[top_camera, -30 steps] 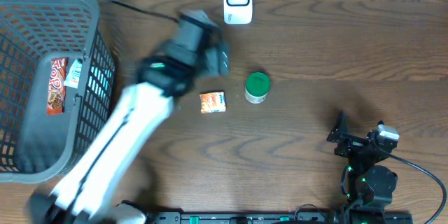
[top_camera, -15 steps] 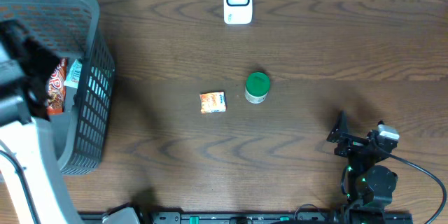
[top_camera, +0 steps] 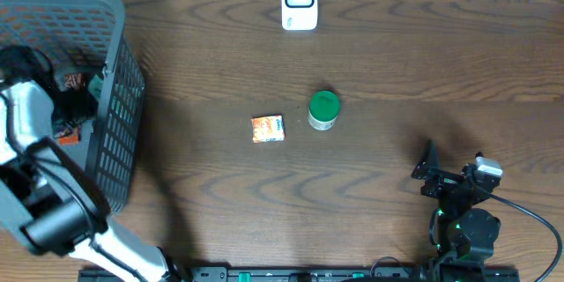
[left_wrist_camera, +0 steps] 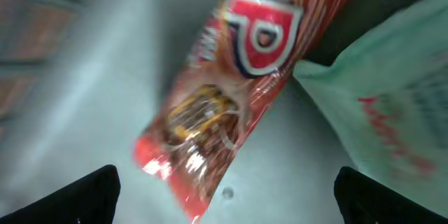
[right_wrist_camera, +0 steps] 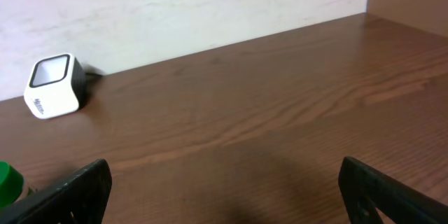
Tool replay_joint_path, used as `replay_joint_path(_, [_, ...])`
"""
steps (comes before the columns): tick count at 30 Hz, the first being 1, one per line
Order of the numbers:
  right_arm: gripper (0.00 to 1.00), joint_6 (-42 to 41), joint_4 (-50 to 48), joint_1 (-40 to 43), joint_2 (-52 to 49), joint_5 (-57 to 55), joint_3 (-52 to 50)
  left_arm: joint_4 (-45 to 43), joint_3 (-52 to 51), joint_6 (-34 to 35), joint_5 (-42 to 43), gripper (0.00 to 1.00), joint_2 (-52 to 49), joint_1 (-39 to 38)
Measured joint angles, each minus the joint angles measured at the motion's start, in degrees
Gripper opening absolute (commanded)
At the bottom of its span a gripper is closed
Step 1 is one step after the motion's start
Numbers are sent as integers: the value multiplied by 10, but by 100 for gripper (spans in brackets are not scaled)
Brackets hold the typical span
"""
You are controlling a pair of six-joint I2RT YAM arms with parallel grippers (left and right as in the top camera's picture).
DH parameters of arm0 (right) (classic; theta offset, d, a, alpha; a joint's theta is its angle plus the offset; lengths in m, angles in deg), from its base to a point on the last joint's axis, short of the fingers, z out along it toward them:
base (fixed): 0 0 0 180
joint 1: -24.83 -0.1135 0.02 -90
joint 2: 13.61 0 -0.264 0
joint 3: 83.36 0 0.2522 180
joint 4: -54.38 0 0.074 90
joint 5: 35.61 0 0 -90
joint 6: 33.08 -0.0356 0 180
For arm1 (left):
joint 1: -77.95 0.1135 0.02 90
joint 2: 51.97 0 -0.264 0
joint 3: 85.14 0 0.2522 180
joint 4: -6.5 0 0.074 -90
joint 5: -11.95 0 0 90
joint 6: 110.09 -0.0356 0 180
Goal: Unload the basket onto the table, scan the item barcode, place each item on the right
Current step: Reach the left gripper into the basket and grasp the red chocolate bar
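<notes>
— What did the overhead give that the wrist cameras didn't?
— The layout. The grey basket (top_camera: 115,18) stood at the left end of the table (top_camera: 397,62), with the left gripper (top_camera: 75,99) down inside it. The scanner (top_camera: 299,2) was at the far edge, and an orange box (top_camera: 268,129) lay just left of a green-lidded jar (top_camera: 323,110) mid-table. The right gripper (top_camera: 454,160) sat at the near right, well apart from them.
— And the left wrist?
— Blurred, but it showed the red snack packet (left_wrist_camera: 231,91) on the basket floor between widely spread fingers, neither touching it. A pale green packet (left_wrist_camera: 392,105) lay beside it on the right. From above, the gripper hid most of the red one.
— Which way did it lie?
— In the wrist view its long axis ran from lower left to upper right, with the big "P" toward the upper end. I couldn't tell whether a barcode faced up.
— The right jaws?
— Spread wide, gripping nothing, facing empty table, with the scanner off to the left.
</notes>
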Motion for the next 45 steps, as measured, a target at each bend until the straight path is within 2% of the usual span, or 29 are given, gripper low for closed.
replay_joint_path(7, [99, 0, 0, 0, 0, 0, 0, -69, 0, -70, 11, 98, -45, 0])
replay_joint_path(16, [99, 0, 0, 0, 0, 0, 0, -136, 8, -111, 27, 100, -64, 11])
replay_joint_path(17, [99, 0, 0, 0, 0, 0, 0, -139, 11, -111, 31, 95, -68, 14])
replay_joint_path(19, [99, 0, 0, 0, 0, 0, 0, -144, 19, -113, 37, 77, -76, 21])
replay_joint_path(20, [99, 0, 0, 0, 0, 0, 0, -147, 23, -111, 42, 52, -81, 23])
replay_joint_path(21, [99, 0, 0, 0, 0, 0, 0, -151, 29, -113, 50, 44, -88, 26])
replay_joint_path(23, [99, 0, 0, 0, 0, 0, 0, -151, 37, -111, 57, 41, -97, 28])
replay_joint_path(25, [99, 0, 0, 0, 0, 0, 0, -148, 42, -113, 59, 23, -102, 27])
replay_joint_path(26, [99, 0, 0, 0, 0, 0, 0, -147, 44, -111, 59, 19, -103, 27])
replay_joint_path(27, [99, 0, 0, 0, 0, 0, 0, -146, 45, -111, 59, 10, -104, 27])
replay_joint_path(28, [99, 0, 0, 0, 0, 0, 0, -146, 45, -114, 58, 8, -104, 27])
replay_joint_path(34, [99, 0, 0, 0, 0, 0, 0, -123, 45, -111, 42, 7, -94, 28])
replay_joint_path(38, [99, 0, 0, 0, 0, 0, 0, -82, 12, -75, 25, 7, -54, 33])
replay_joint_path(42, [99, 0, 0, 0, 0, 0, 0, -74, -7, -41, 51, 8, 42, 31])
replay_joint_path(45, [99, 0, 0, 0, 0, 0, 0, -83, -5, 3, 81, 7, 197, 12])
